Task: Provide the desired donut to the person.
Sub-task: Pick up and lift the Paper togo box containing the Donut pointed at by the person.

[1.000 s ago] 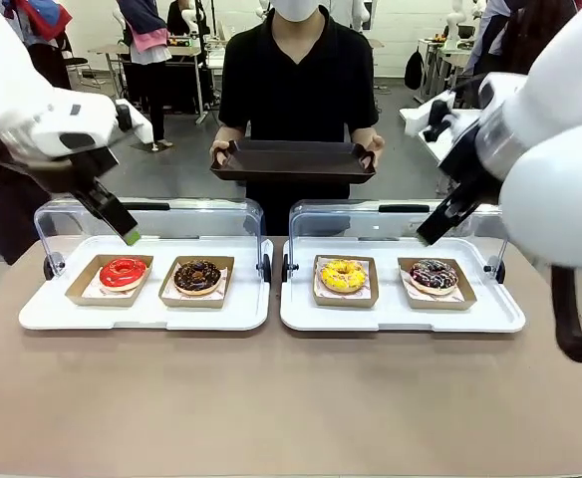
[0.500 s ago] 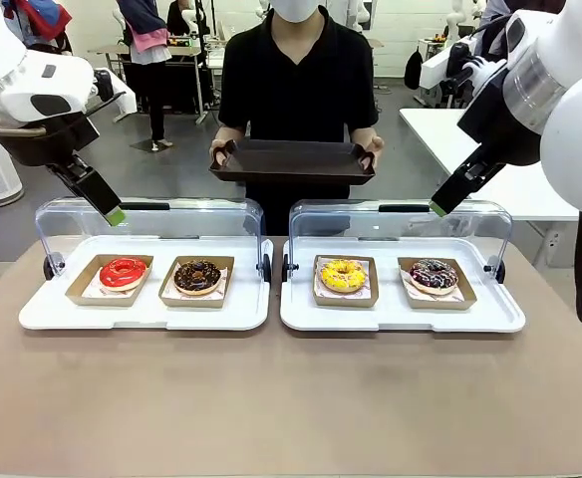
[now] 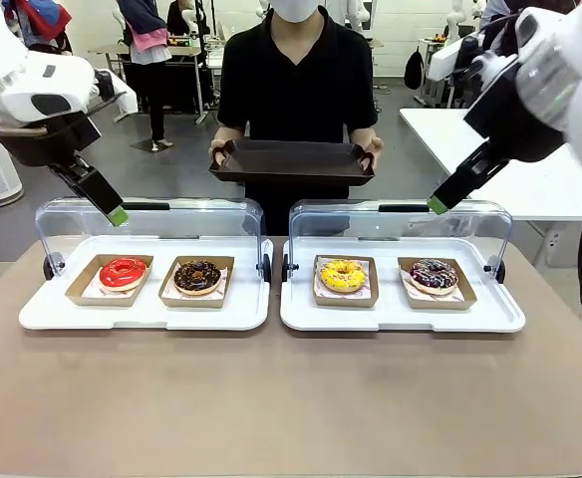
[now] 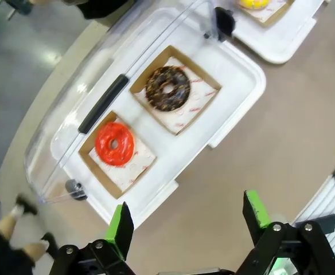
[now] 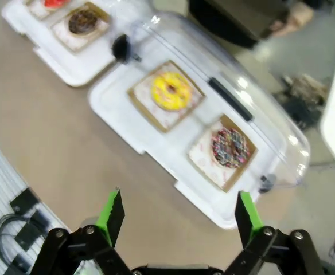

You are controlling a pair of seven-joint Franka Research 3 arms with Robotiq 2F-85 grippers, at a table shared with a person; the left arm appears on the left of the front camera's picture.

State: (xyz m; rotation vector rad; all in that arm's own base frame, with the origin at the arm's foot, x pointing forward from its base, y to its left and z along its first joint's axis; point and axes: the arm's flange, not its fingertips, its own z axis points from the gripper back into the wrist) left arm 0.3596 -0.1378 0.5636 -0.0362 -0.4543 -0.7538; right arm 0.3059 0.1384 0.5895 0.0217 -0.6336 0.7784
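While they hang high above the trays' far edges, left gripper [image 4: 187, 220] and right gripper [image 5: 176, 212]: jaws spread, empty. 
Left tray [image 3: 52, 317]: red donut [image 3: 123, 271] at left end, chocolate donut [image 3: 197, 275] at right. 
Right tray [image 3: 490, 317]: yellow donut [image 3: 342, 275], sprinkled donut [image 3: 434, 274]. 
Table's far edge: person [image 3: 296, 80] holding brown tray [image 3: 293, 159].

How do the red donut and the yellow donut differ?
The red donut has plain glossy icing; the yellow donut is speckled. The red donut sits at the left end of the left tray; the yellow donut sits left in the right tray. Both lie flat in cardboard boxes.
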